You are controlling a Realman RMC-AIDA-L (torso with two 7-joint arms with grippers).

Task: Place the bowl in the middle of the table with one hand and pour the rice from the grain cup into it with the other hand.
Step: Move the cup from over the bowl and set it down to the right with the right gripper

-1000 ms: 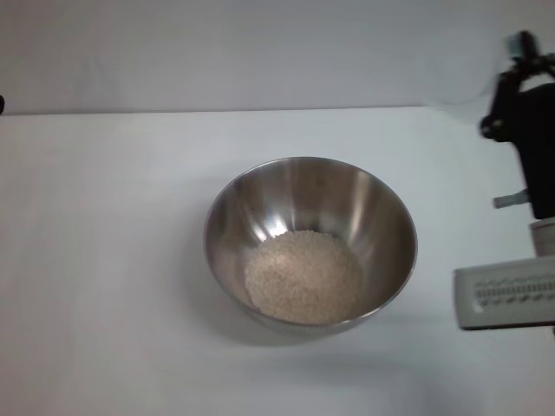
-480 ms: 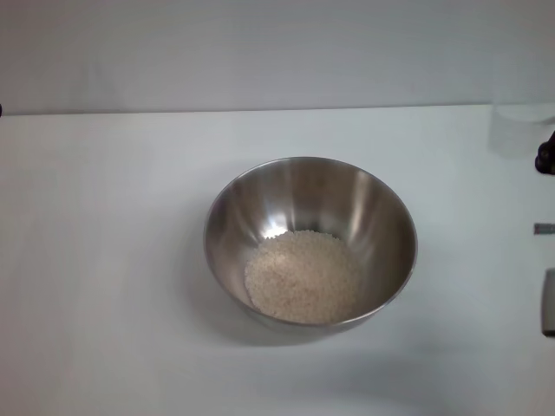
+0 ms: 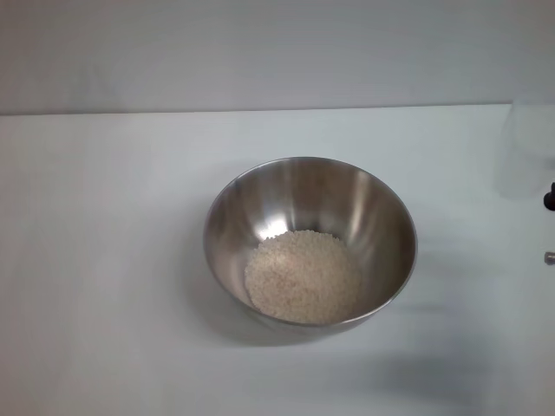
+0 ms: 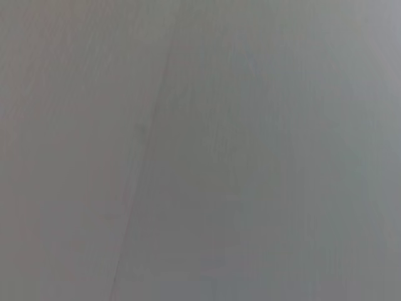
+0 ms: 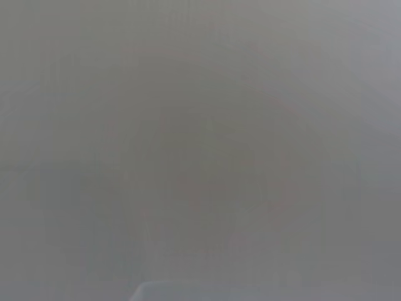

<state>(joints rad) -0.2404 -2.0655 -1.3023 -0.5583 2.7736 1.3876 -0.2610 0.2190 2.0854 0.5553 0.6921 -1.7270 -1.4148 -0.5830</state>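
The stainless-steel bowl (image 3: 310,243) stands in the middle of the white table (image 3: 104,260). A pale heap of rice (image 3: 303,277) lies in its bottom. The translucent grain cup (image 3: 529,147) shows faintly at the table's far right edge, looking empty; I cannot tell whether it is held or standing. Only small dark bits of my right gripper (image 3: 549,198) show at the right border, just below the cup. My left gripper is out of view. Both wrist views show only plain grey surface.
The table's back edge (image 3: 260,111) meets a plain grey wall. White tabletop lies all around the bowl.
My right arm has withdrawn to the right, almost out of the head view. The grain cup has shifted right and slightly down at the edge. The bowl and rice have not moved.
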